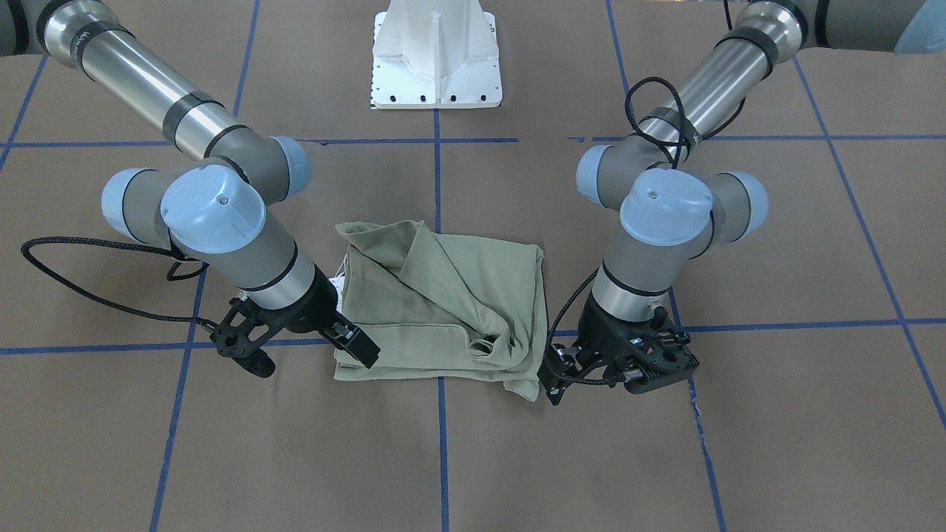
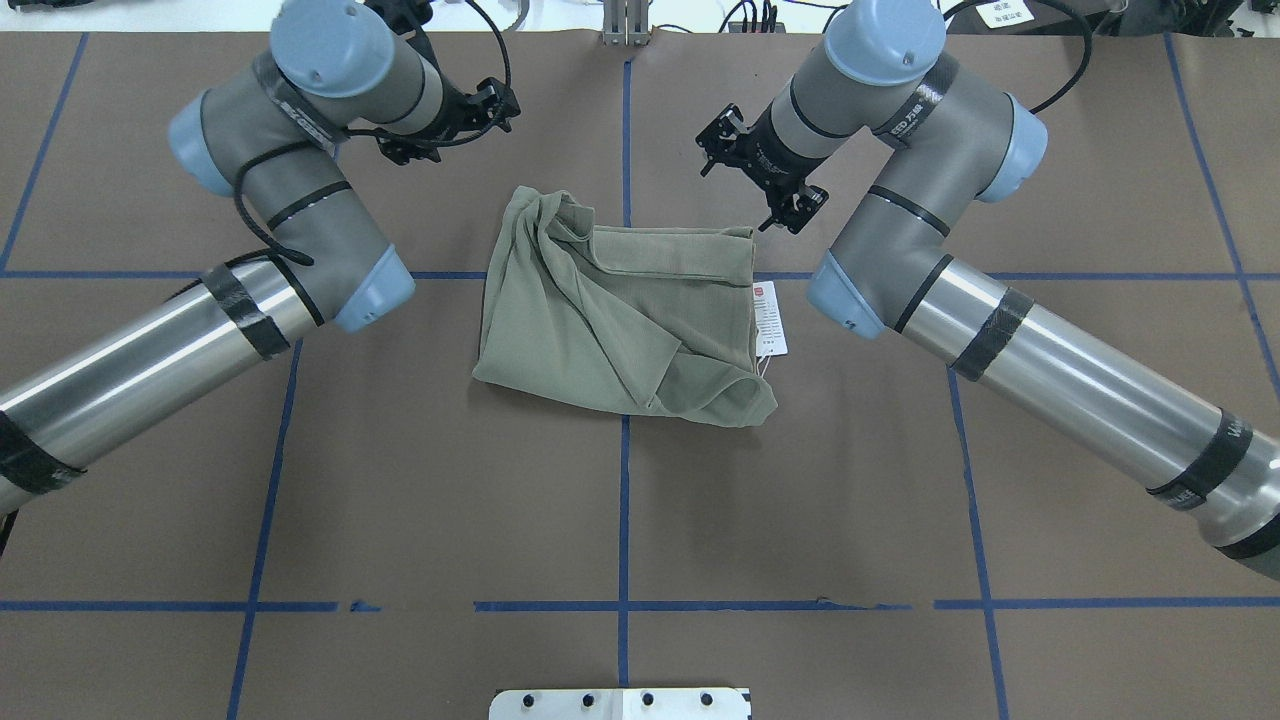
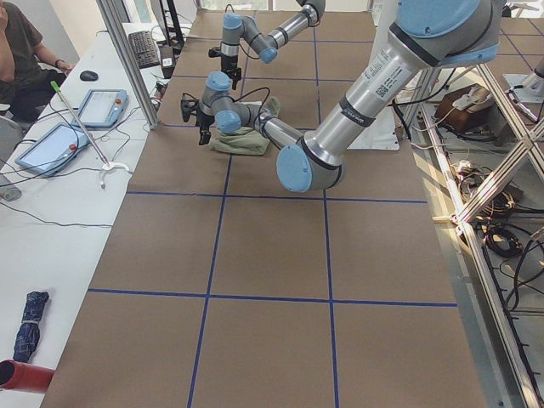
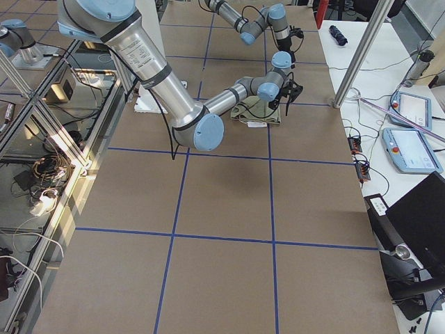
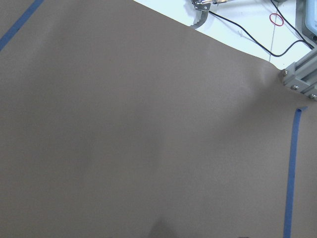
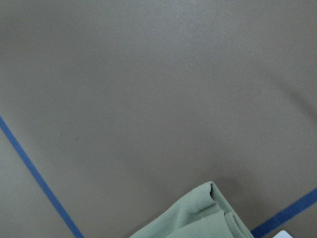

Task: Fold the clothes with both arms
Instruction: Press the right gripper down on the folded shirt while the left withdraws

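L claw: L black two-finger gripper (image 2: 495, 105), upper left of overhead view, over bare table and apart from the cloth. Nothing in it. Fingers wide apart, so released. Its wrist cam shows mostly tabletop.
Table: brown paper-covered table (image 2: 400, 480) w/ blue tape grid.
Shirt: sage-green knit long-sleeved shirt (image 2: 600, 320), ctr of overhead view, lying on the table between the two claws. Rough rectangle, several layers. Bunched ridge at its upper-left corner, loose diagonal flap across the middle, lower-right corner pokes out past the stack.
Tag: white hang tag (image 2: 770, 318) on a string, on the table at the shirt's right edge.
R claw: R black two-finger gripper (image 2: 790, 205), upper right of ctr, just beside the shirt's upper-right corner, not on it. Carries nothing. Released vs clenched: released.
Handling (est.): light, soft, limp knit. Prob. sags if lifted at one point, and layers will slide on each other. Not fragile.
Grip (est.): pinch all layers at the two upper corners, one per claw, and lift together. Keep off the tag string.
Progress (est.): mostly folded but untidy.
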You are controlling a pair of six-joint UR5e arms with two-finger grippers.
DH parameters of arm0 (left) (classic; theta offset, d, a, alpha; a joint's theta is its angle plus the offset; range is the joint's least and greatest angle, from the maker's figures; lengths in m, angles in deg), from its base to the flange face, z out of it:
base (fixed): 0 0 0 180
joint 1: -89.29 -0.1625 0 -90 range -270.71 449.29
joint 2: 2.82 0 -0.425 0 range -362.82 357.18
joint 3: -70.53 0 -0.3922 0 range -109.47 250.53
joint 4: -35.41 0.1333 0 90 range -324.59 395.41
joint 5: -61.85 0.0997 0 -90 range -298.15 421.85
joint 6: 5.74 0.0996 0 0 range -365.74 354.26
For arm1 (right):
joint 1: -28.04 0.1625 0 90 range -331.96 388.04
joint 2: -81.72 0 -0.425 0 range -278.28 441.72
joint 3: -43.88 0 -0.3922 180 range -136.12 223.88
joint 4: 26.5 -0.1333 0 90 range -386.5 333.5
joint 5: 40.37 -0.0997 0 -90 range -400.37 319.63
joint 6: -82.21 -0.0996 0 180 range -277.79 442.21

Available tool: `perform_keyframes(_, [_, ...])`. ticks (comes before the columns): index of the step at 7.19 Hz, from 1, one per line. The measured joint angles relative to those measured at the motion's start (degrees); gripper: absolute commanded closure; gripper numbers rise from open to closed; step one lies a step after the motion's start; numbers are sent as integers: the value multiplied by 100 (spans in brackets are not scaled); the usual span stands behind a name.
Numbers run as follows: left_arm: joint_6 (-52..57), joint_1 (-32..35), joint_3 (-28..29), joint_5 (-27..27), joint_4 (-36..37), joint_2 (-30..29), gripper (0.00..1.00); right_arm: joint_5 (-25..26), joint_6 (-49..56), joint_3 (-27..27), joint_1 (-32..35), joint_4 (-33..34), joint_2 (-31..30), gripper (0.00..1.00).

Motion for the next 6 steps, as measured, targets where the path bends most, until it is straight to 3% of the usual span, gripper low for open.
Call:
perform_keyframes(2, [840, 553, -566, -788, -16, 631, 0, 432, 735, 610, -650, 746, -1, 0])
perform_keyframes(4, [1375, 914, -743, -1012, -19, 959, 0, 1299, 1832, 1264, -1474, 1952, 17, 2])
perform_keyframes(5, [1470, 978, -769, -1035, -20, 1029, 0, 1609, 2197, 1425, -1779, 2242, 3, 8])
perform_keyframes(6, [1505, 1005, -791, -1043, -20, 1076, 0, 1856, 2440, 1485, -2000, 2380, -17, 21])
